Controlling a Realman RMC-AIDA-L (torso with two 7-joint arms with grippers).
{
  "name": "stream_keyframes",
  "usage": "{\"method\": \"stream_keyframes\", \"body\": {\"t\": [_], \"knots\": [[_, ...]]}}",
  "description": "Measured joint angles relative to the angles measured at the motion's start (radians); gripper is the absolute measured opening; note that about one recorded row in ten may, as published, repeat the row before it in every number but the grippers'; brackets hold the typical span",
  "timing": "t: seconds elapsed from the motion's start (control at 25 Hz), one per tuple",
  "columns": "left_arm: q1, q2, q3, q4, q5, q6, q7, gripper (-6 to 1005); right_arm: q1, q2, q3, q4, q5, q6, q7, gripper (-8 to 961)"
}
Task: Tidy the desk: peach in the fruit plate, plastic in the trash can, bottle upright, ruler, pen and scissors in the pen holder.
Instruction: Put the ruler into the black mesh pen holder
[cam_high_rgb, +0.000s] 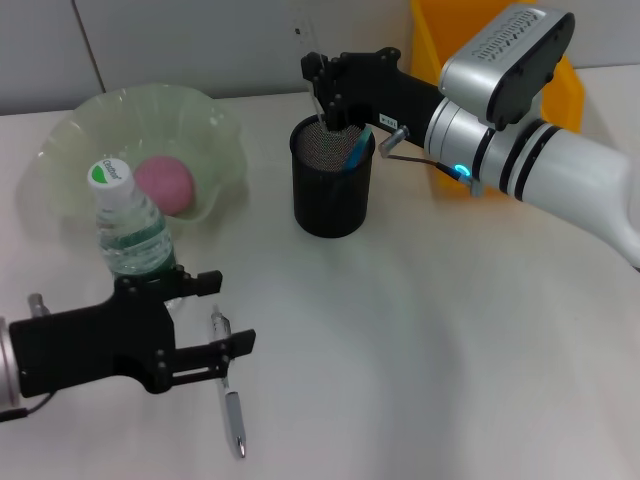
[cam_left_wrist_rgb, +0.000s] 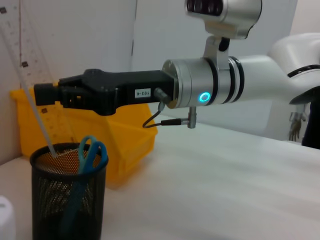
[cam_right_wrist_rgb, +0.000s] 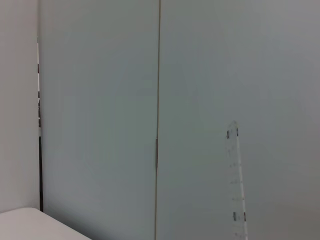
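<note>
Head view: the right gripper (cam_high_rgb: 325, 100) hangs directly over the rim of the black mesh pen holder (cam_high_rgb: 332, 190); whether its fingers are parted or closed cannot be told from any view. A clear ruler (cam_high_rgb: 305, 45) stands tilted in the holder, its top rising beside the gripper, and blue-handled scissors (cam_high_rgb: 357, 153) sit inside the holder, handles up. The left gripper (cam_high_rgb: 205, 320) lies low over the table (cam_high_rgb: 450, 350) near the front edge, fingers spread apart and holding nothing; one finger (cam_high_rgb: 195, 283) lies beside the base of the upright bottle (cam_high_rgb: 128, 225), the other (cam_high_rgb: 215, 355) crosses over the pen (cam_high_rgb: 229, 385), which lies flat on the table. The peach (cam_high_rgb: 164, 184) rests in the pale green fruit plate (cam_high_rgb: 70, 135), behind the bottle. A yellow bin (cam_high_rgb: 440, 40) stands behind the right arm.
</note>
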Motion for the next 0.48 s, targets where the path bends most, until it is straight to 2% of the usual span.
{"method": "stream_keyframes", "body": {"t": [0.04, 0.08, 0.12, 0.16, 0.32, 0.36, 0.48], "knots": [[0.0, 0.0, 0.0, 0.0, 0.0, 0.0, 0.0, 782, 0.0, 0.0, -0.001, 0.0, 0.0, 0.0, 0.0, 17], [-0.004, -0.017, -0.061, 0.02, 0.045, 0.05, -0.02, 782, 0.0, 0.0, -0.002, 0.0, 0.0, -0.001, 0.0, 17], [-0.004, -0.017, -0.061, 0.02, 0.045, 0.05, -0.02, 782, 0.0, 0.0, -0.003, 0.0, 0.0, -0.001, 0.0, 17], [-0.012, -0.036, -0.127, 0.021, 0.06, 0.109, -0.021, 782, 0.0, 0.0, -0.004, 0.0, 0.0, -0.002, 0.0, 17], [-0.012, -0.036, -0.127, 0.021, 0.06, 0.109, -0.021, 783, 0.001, 0.0, -0.008, 0.0, 0.0, -0.002, 0.0, 17], [-0.017, -0.051, -0.188, 0.021, 0.066, 0.163, -0.021, 783, 0.001, 0.0, -0.009, 0.001, 0.0, -0.001, 0.0, 38], [-0.018, -0.055, -0.208, 0.026, 0.067, 0.186, -0.02, 783, -0.003, 0.0, -0.01, 0.003, 0.0, -0.005, 0.0, 100]]}}
